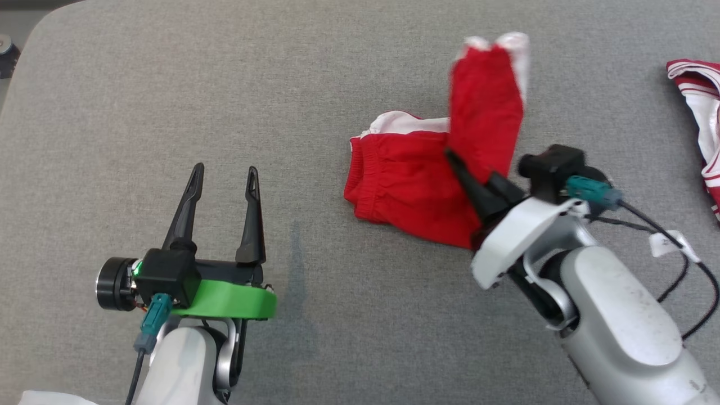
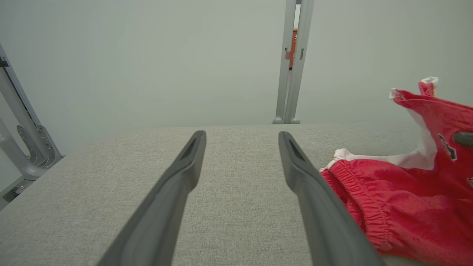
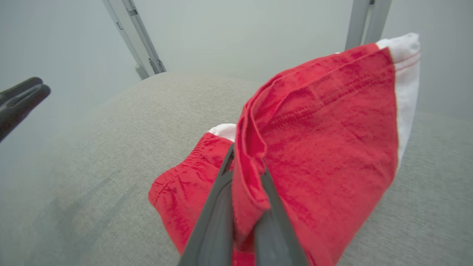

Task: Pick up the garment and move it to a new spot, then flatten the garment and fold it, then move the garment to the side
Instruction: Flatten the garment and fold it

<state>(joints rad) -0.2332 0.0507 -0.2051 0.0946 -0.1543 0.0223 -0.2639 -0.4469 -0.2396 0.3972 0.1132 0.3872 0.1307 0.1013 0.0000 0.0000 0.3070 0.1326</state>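
The garment (image 1: 405, 180) is a pair of red shorts with white trim, lying right of centre on the grey table (image 1: 169, 84). One leg (image 1: 486, 107) stands lifted, hem uppermost. My right gripper (image 1: 453, 157) is shut on a fold of that leg, and the right wrist view shows red cloth (image 3: 325, 125) pinched between the fingers of this gripper (image 3: 245, 162). My left gripper (image 1: 225, 171) hovers open and empty at the lower left, well apart from the shorts. Seen from the left wrist, the garment (image 2: 399, 199) lies just right of the open left gripper (image 2: 242, 136).
A second red-and-white striped cloth (image 1: 700, 107) lies at the table's right edge. A dark round object (image 1: 5, 53) sits beyond the rounded far-left corner. Grey metal posts (image 2: 292, 62) stand behind the table's far edge. Bare grey cloth surface spreads left of the shorts.
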